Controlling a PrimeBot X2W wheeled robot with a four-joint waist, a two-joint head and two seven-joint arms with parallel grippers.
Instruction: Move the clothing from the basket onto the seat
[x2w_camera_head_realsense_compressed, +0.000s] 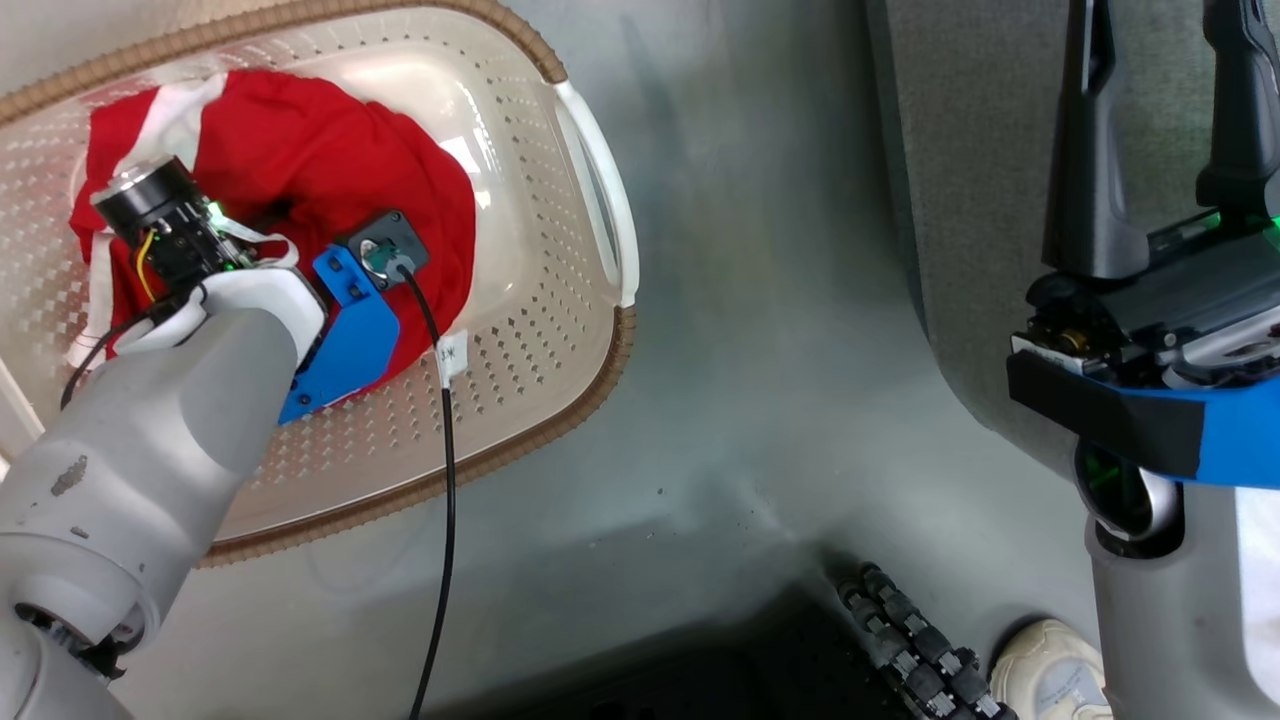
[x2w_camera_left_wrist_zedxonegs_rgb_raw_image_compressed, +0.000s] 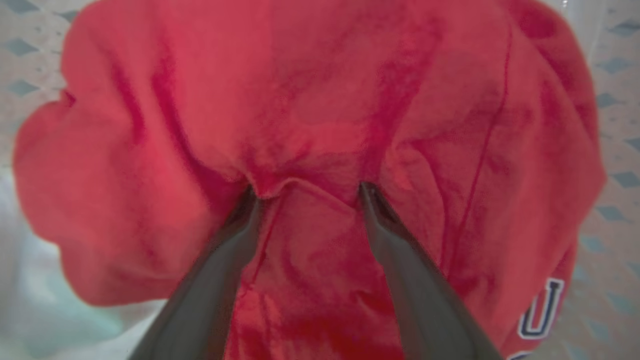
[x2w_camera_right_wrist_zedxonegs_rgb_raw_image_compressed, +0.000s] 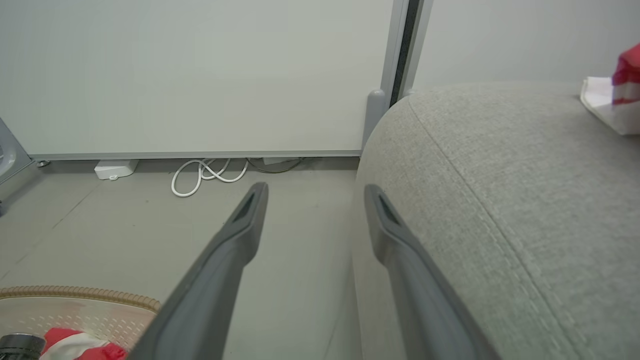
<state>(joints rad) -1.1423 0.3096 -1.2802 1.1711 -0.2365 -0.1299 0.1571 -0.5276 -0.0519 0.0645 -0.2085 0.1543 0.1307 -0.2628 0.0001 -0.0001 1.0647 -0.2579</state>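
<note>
Judging progress at approx half: one red-and-white piece (x2w_camera_right_wrist_zedxonegs_rgb_raw_image_compressed: 617, 90) lies on the seat (x2w_camera_right_wrist_zedxonegs_rgb_raw_image_compressed: 500, 200), far side. The red garment (x2w_camera_left_wrist_zedxonegs_rgb_raw_image_compressed: 320, 100) sits in the basket (x2w_camera_head_realsense_compressed: 540, 330), lettering at its edge. My L gripper (x2w_camera_left_wrist_zedxonegs_rgb_raw_image_compressed: 308, 191) is down on it w/ jaws wide, both tips pressed into the cloth, a fold between them, nothing pinched yet. R gripper (x2w_camera_right_wrist_zedxonegs_rgb_raw_image_compressed: 315, 190) is spread wide, empty, hovering at the seat edge. Left to do: close, lift, carry over, drop.

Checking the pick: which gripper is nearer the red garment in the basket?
Left. The left gripper, open, digs into the red garment; the right gripper hangs open by the seat.
</note>
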